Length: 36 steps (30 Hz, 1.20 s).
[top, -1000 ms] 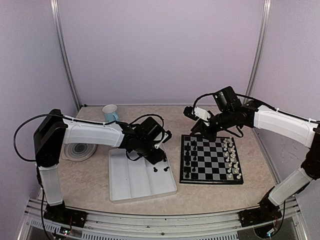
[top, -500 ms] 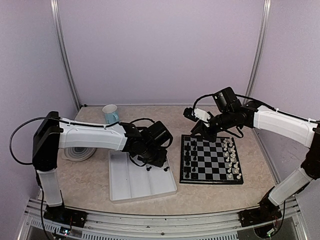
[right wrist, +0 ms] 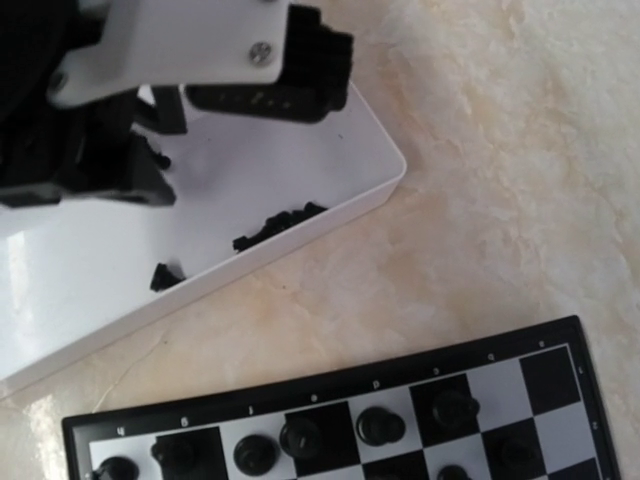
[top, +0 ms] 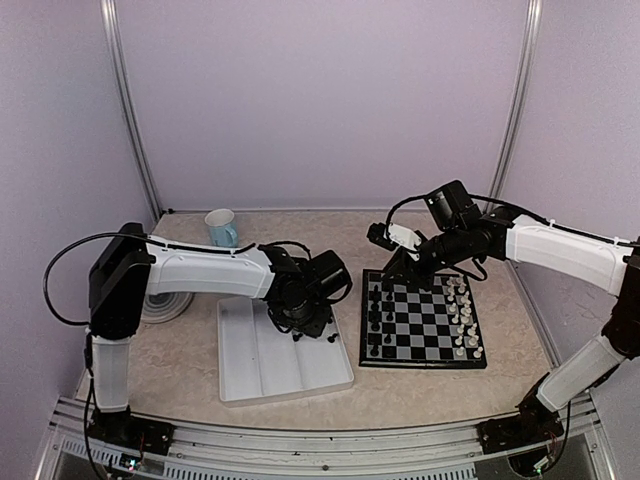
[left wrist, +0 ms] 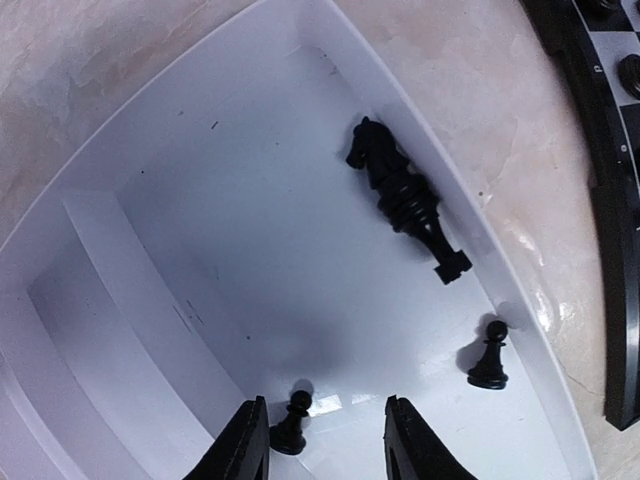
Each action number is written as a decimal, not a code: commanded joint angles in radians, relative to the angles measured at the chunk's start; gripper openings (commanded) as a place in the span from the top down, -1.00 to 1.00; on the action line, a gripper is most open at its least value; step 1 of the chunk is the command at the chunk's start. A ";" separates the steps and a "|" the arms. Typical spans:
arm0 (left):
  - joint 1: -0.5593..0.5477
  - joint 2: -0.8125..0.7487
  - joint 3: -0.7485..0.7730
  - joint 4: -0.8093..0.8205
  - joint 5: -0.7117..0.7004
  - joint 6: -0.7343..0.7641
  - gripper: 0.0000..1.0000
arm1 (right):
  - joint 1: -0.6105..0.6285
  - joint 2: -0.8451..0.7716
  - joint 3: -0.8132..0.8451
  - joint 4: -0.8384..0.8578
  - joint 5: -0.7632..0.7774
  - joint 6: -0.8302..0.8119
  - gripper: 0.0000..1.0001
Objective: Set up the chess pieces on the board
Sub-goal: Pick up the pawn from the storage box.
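Note:
My left gripper [left wrist: 325, 448] hangs open low inside the white tray [left wrist: 150, 260], over its far right corner [top: 308, 325]. One small black pawn [left wrist: 291, 424] lies just inside its left finger [left wrist: 245, 445], with no contact that I can make out. Another pawn [left wrist: 488, 358] lies to the right. A black knight and a second piece [left wrist: 400, 190] lie together by the tray wall. The board [top: 422, 320] carries black chess pieces [top: 375, 315] in its left columns. My right gripper [top: 398, 268] hovers above the board's far left corner; its fingers are not visible.
White chess pieces [top: 463, 320] fill the board's right columns. A pale blue cup [top: 221, 226] stands at the back left, and a round grey coaster [top: 160, 302] lies left of the tray. Bare table [right wrist: 480, 200] separates the tray from the board's black border [right wrist: 330, 385].
The left arm has moved slightly lower over the tray's far right corner, and its jaws have widened. The right arm has hardly shifted.

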<state>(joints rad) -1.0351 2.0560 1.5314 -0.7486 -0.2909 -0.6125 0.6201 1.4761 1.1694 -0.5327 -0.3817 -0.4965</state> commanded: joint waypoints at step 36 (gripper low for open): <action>0.028 0.122 0.107 -0.116 0.173 0.122 0.43 | 0.010 0.010 -0.013 -0.001 0.010 -0.005 0.61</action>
<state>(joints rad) -1.0111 2.1830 1.6547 -0.8658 -0.1295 -0.4580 0.6201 1.4765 1.1690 -0.5323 -0.3779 -0.4976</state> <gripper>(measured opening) 0.198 0.195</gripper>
